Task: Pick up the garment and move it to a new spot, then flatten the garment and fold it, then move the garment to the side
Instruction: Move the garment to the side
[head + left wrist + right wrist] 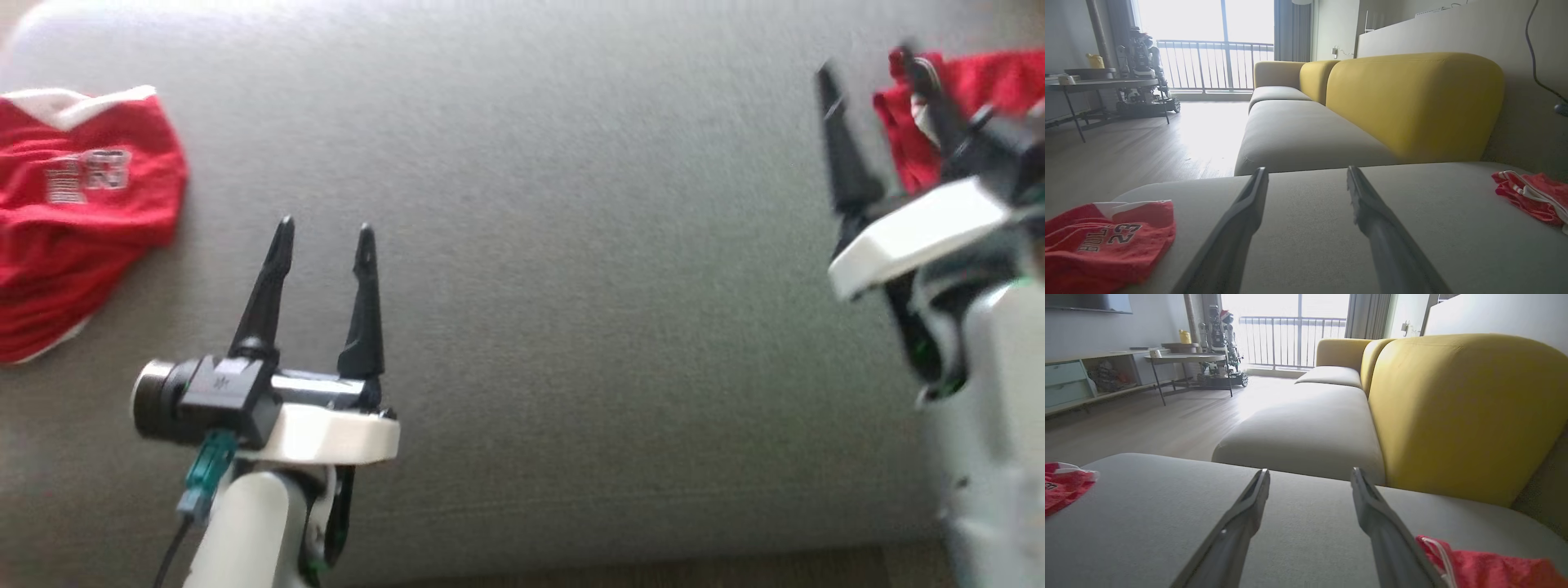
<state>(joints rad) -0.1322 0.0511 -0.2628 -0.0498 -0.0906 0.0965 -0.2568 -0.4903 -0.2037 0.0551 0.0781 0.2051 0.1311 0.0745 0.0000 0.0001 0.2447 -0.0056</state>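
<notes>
left gripper (324,233) over cushion (571,245), fingers up, apart, empty. right gripper (867,69) tilted, apart, empty, blurred; partly hides red garment (984,86), cut by frame edge. jersey (82,204) far left, also cut.

This is looking like a living room in a home. A long soft sofa with grey seats and fat yellow backs (1412,102) is stretching toward the window. Bright daylight is pouring in through a tall glass window (1180,20) with a metal rail (1212,65) outside it, and a grey curtain (1292,28) is hanging beside the glass. A round table on thin dark legs (1186,358) is standing on the pale wooden floor (1147,151). A dark flat screen (1090,302) is hanging on the wall above a low shelf with pale green drawers (1065,381).
</notes>
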